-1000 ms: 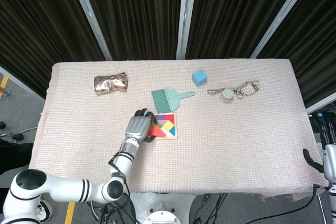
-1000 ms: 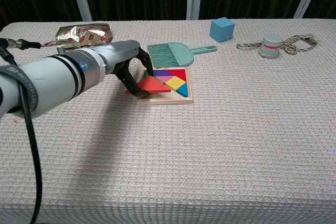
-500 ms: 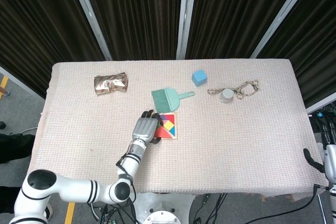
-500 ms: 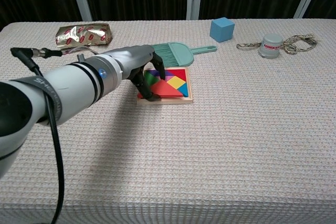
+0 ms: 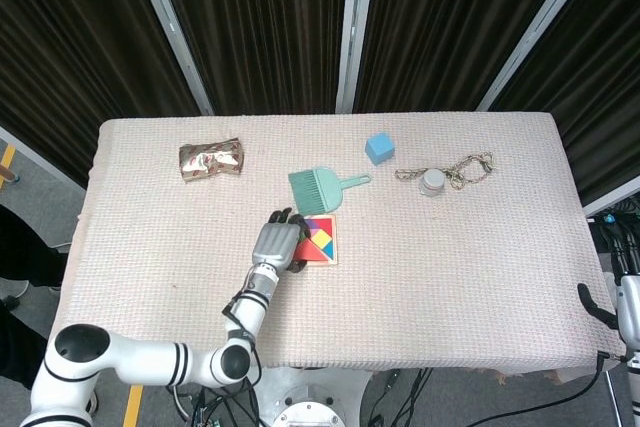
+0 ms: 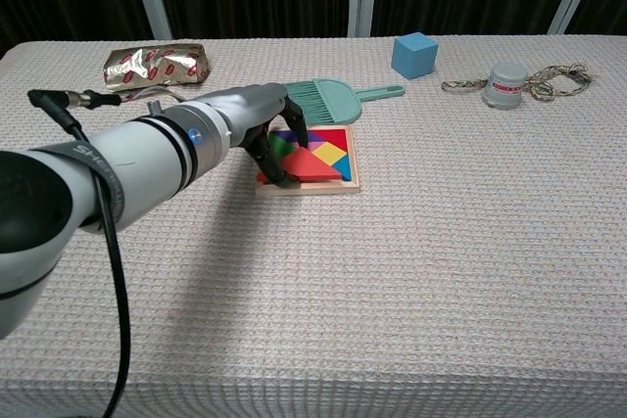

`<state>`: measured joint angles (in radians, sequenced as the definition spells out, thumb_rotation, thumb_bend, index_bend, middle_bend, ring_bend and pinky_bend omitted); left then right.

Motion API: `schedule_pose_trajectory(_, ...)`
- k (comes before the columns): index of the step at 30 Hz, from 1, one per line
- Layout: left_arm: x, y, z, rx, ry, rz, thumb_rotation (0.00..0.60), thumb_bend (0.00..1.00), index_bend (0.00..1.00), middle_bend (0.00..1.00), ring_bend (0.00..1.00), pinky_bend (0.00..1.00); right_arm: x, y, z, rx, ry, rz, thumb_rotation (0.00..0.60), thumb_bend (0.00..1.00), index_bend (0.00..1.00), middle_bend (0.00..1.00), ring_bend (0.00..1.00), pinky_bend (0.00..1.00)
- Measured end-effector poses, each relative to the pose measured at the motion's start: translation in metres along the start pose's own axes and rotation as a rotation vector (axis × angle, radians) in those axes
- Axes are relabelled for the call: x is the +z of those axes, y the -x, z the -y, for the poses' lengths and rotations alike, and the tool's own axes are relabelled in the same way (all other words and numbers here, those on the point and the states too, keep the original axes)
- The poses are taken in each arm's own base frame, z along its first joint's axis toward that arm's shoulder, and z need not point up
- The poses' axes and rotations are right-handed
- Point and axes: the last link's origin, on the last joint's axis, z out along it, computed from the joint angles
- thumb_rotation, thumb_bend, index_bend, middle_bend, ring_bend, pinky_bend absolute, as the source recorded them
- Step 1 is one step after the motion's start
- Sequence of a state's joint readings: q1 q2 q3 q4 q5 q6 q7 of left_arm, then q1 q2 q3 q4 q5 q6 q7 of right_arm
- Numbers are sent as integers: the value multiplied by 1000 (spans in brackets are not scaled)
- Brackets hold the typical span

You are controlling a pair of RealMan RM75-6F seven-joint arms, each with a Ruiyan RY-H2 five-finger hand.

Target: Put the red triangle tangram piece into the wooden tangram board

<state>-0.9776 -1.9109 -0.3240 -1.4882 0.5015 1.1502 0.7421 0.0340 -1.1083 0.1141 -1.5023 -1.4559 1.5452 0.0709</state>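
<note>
The wooden tangram board [image 5: 333, 250] [image 6: 356, 171] lies mid-table with coloured pieces in it. The red triangle [image 5: 311, 252] [image 6: 313, 165] sits over the board's near-left part, not yet seated. My left hand [image 5: 277, 243] [image 6: 263, 128] is curled over the board's left edge, and its dark fingertips [image 6: 278, 165] still grip the triangle's left corner. The board's left strip is hidden behind the fingers. Only a dark part of my right hand [image 5: 598, 309] shows at the table's right edge in the head view; its fingers cannot be made out.
A teal dustpan brush [image 5: 322, 186] [image 6: 323, 100] lies just behind the board. A blue cube [image 5: 378, 148] [image 6: 414, 54] and a grey cap with a cord [image 5: 432, 181] [image 6: 506, 84] sit back right. A foil packet [image 5: 210, 159] [image 6: 155, 63] lies back left.
My left hand carried the red triangle rightwards from the board's left edge and lowered it over the board, not yet flat in it. Over the last half second it has hardly moved.
</note>
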Motion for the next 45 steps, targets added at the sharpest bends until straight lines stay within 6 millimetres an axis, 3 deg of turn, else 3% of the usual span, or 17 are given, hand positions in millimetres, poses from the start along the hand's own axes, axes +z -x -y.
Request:
schedule_pose_trajectory(4,2,0,-1,-3,-5,2,600,348,431,177,24,80,0,0,0,0,2,0,600,228,0,0,0,0)
schedule_pose_trajectory(11,1,0,-3,-6,10,2,600,333,244,176,24,83,0,-1,-1,-1,6,1,600,228,0,0,0,0)
schedule_pose_trajectory(17,0,-1,-3,-13,14,-3,600,326,166,176,24,84,0,-1,-1,-3,7,0,600,228,0,0,0,0)
schedule_pose_trajectory(25,-3,-8,3,-4,11,-14,600,326,190,175,24,84,1,-2,0,-3,3,-3,600,228,0,0,0,0)
schedule_pose_trajectory(35,-15,-32,32,28,-11,-68,600,285,255,171,24,84,1,0,3,-9,-5,1,600,228,0,0,0,0)
schedule_pose_trajectory(39,-12,-34,41,29,-14,-97,600,213,288,171,24,84,2,0,5,-10,-9,2,600,229,0,0,0,0)
schedule_pose_trajectory(41,-11,-32,43,22,-11,-98,600,207,347,168,24,84,2,1,5,-11,-6,5,600,229,0,0,0,0)
schedule_pose_trajectory(45,-13,-28,46,16,4,-64,600,213,356,143,15,76,2,1,4,-12,-4,10,600,228,0,0,0,0)
